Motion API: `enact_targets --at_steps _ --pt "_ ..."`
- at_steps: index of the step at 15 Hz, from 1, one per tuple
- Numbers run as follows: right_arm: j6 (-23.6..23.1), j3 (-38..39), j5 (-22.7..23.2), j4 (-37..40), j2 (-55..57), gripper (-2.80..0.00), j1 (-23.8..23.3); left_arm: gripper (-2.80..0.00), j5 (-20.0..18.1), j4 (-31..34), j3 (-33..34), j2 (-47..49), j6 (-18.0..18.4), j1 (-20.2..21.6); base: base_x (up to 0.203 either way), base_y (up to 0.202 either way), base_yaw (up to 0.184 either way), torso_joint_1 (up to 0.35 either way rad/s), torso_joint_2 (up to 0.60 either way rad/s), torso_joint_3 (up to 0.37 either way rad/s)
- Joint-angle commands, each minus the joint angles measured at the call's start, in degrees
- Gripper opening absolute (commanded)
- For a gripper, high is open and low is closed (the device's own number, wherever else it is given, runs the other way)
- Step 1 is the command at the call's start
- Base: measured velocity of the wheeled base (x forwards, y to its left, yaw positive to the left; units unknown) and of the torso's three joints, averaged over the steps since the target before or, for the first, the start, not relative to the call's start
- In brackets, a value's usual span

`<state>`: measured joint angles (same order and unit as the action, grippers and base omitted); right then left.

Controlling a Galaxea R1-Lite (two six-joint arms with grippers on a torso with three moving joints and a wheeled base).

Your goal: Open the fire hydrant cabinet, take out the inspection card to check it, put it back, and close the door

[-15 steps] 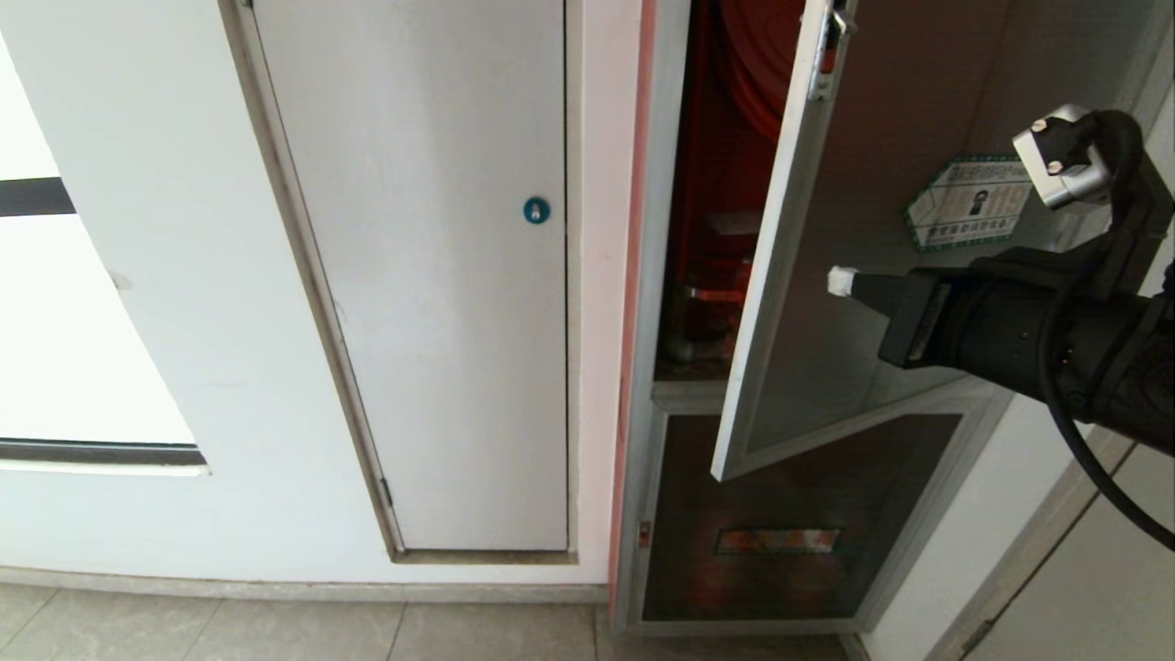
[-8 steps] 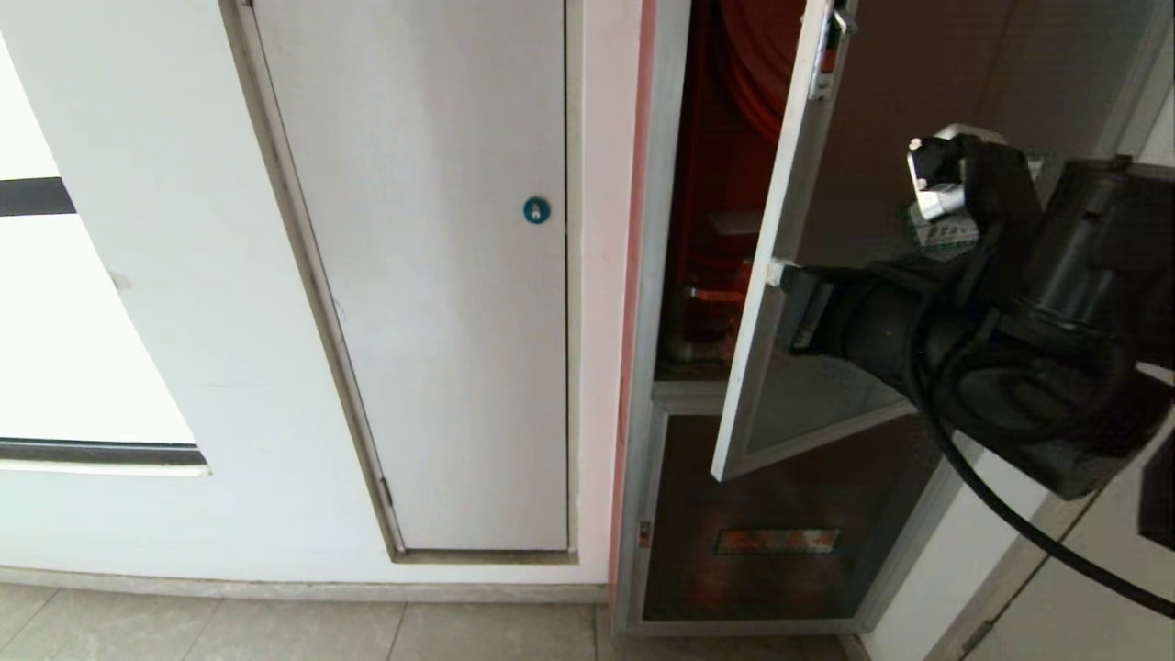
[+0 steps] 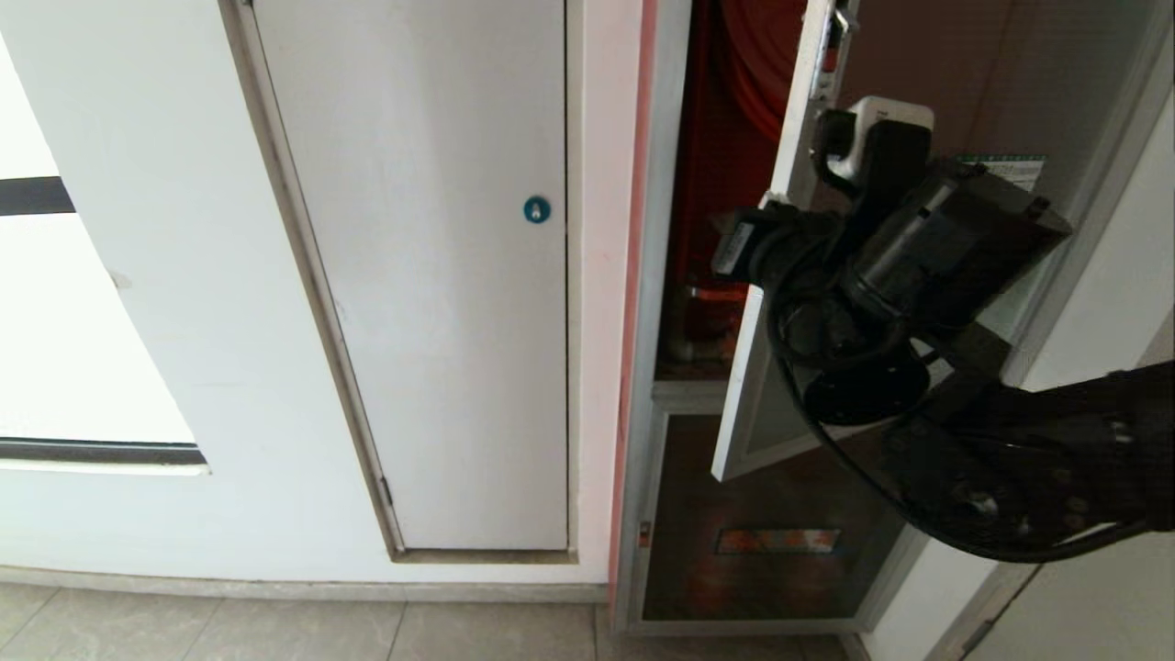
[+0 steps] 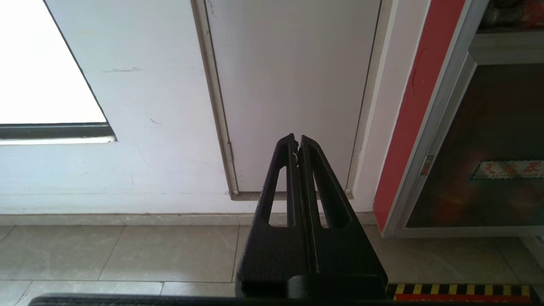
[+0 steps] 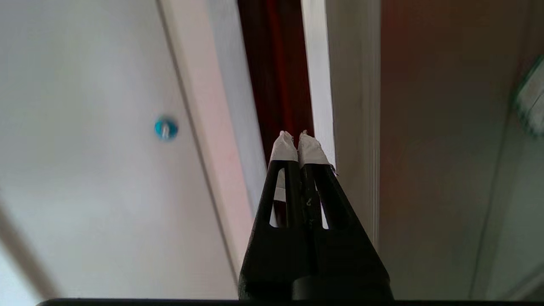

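Fire hydrant cabinet (image 3: 647,395): brushed aluminium frame, matt silver, red-painted edge on the left. Door (image 3: 927,64): dark tinted glass, glossy and reflective, in a pale metal frame. White door (image 3: 431,321) to the left: smooth matt paint. Floor tiles (image 4: 127,250): beige, stone-like, slight sheen. Right gripper (image 5: 297,146): matt black plastic, fingertips wrapped in white, wrinkled tape. Left gripper (image 4: 296,140): same matt black plastic, bare.

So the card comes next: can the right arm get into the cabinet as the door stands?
Probably not yet. The door is only ajar, leaving a narrow gap, and the right gripper, fingers shut, sits at its edge.
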<state>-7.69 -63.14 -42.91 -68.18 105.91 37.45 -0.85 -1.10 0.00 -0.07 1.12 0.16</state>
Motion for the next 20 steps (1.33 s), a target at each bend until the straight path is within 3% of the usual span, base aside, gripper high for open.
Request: enact_targets --at_steps 1,6,20 --pt "-3.3 -5.8 -0.8 -5.3 5.5 -2.80 -0.1 -2.80 0.0 0.0 0.4 0.0 0.0 0.0 0.000 0.000 0.000 0.000 0.00 0.000" --pt "-6.3 -17.9 -0.8 -5.8 11.2 -2.80 -3.2 -2.80 0.0 0.0 0.4 0.0 0.0 0.0 0.000 0.000 0.000 0.000 0.00 0.000" --pt "-6.6 -27.1 1.3 -3.2 17.8 -2.80 -8.0 -2.80 0.0 0.0 0.4 0.0 0.0 0.0 0.000 0.000 0.000 0.000 0.00 0.000"
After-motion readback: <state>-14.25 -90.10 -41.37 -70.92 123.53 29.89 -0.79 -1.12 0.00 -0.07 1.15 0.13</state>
